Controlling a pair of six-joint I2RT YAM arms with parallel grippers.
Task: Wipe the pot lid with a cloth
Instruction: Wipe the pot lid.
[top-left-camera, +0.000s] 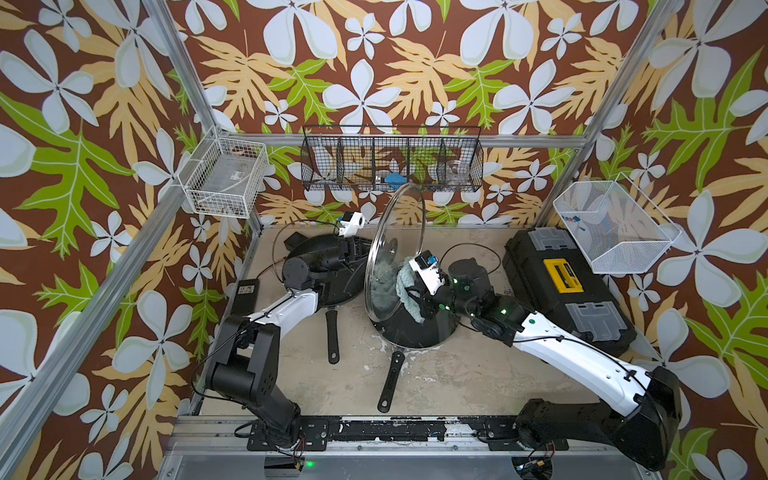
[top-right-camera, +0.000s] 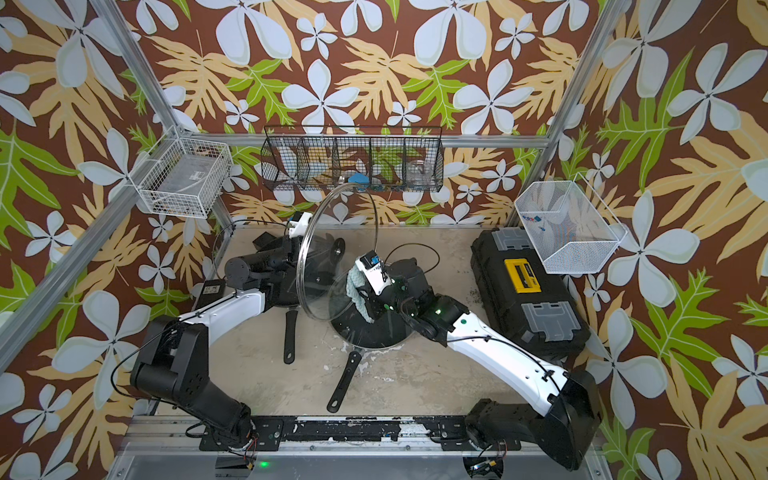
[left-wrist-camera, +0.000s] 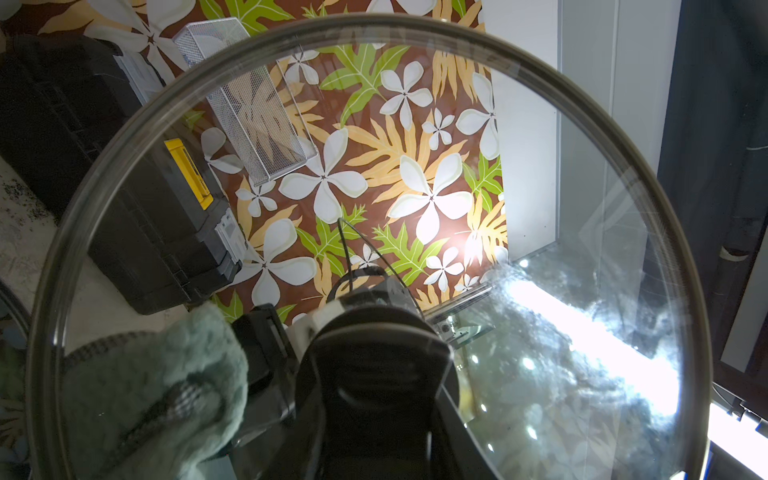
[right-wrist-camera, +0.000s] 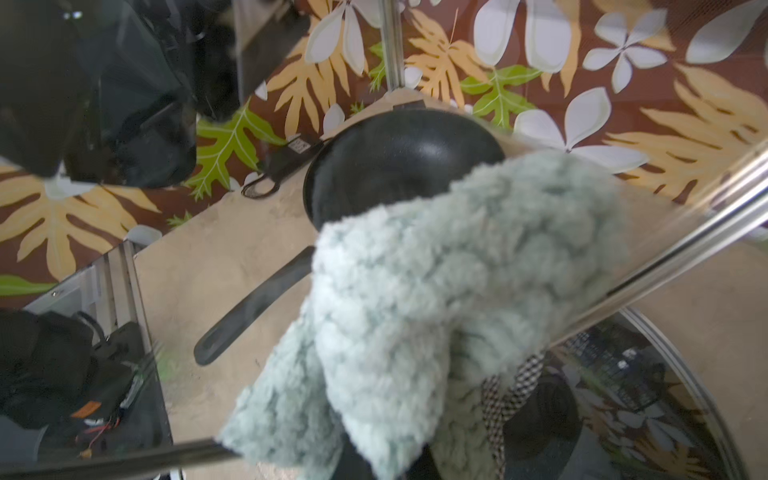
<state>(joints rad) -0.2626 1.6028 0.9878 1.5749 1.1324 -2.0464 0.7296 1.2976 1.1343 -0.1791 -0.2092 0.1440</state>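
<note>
so the left gripper (top-left-camera: 360, 251) is clamped on the black handle of the pot lid (top-left-camera: 395, 216), holding it up on edge above the table (top-left-camera: 449, 374). The right gripper (top-left-camera: 417, 301) is pinched shut on the cloth (top-left-camera: 404, 279), which sits against the glass face away from the handle, low down near the rim

imo for a good wipe: press just enough to flatten the fluff, sweep in arcs from the rim toward the centre, and let the left arm brace so the glass doesn't twist

mind the smaller lid (top-left-camera: 436, 328) lying on a frying pan (top-left-camera: 390, 382) right underneath

tabletop is scuffed beige, with a second pan (top-left-camera: 332, 336) by the left arm, a black toolbox (top-left-camera: 565, 291) off to the right, a wire rack (top-left-camera: 392, 162) on loud floral walls (top-left-camera: 374, 62)
</note>
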